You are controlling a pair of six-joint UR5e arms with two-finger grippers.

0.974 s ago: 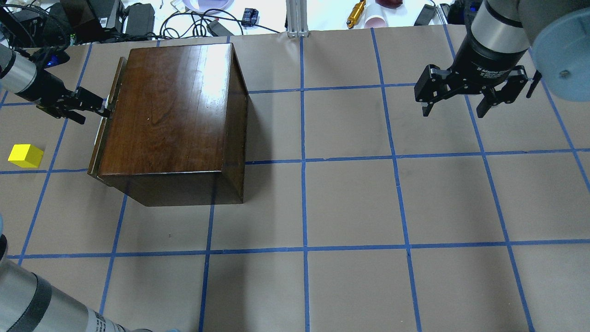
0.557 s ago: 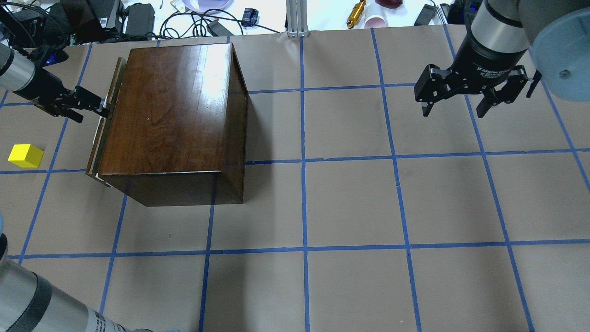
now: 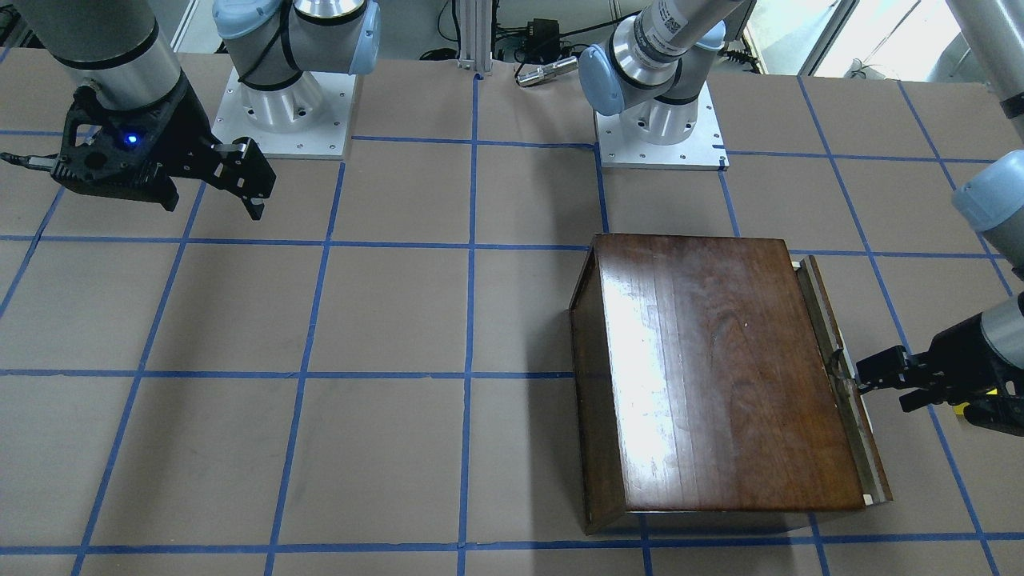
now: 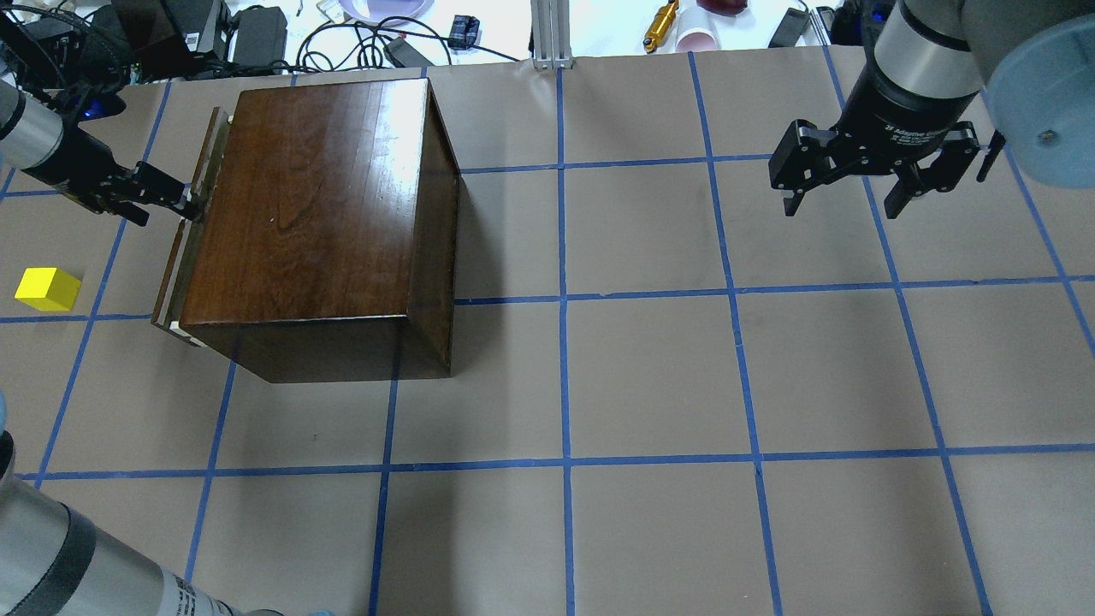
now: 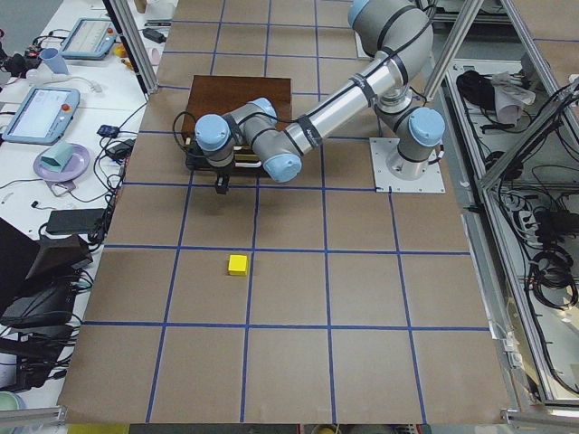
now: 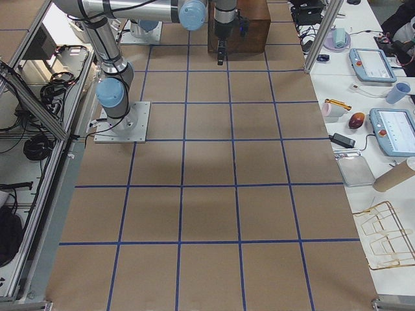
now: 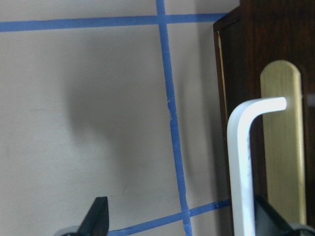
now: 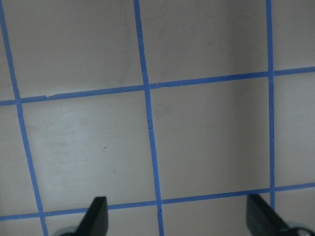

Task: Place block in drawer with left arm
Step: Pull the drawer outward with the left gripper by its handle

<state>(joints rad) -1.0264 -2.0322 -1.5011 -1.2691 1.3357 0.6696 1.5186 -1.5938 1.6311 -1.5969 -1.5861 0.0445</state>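
Note:
The yellow block lies on the table at the far left, apart from the box; it also shows in the exterior left view. The glossy dark-brown box has its drawer slid out a narrow way on its left side, with a pale strip showing. My left gripper is at the drawer front. In the left wrist view its fingers stand wide apart, and the silver handle lies against the right finger. My right gripper hangs open and empty above the table at the far right.
Cables, power bricks and small items lie past the table's far edge. The robot bases stand on plates on the table's near side. Blue tape lines grid the brown table top.
The drawer front has slid a little further left, out of the box, and my left gripper has moved left with it. The block and the right arm have not moved.

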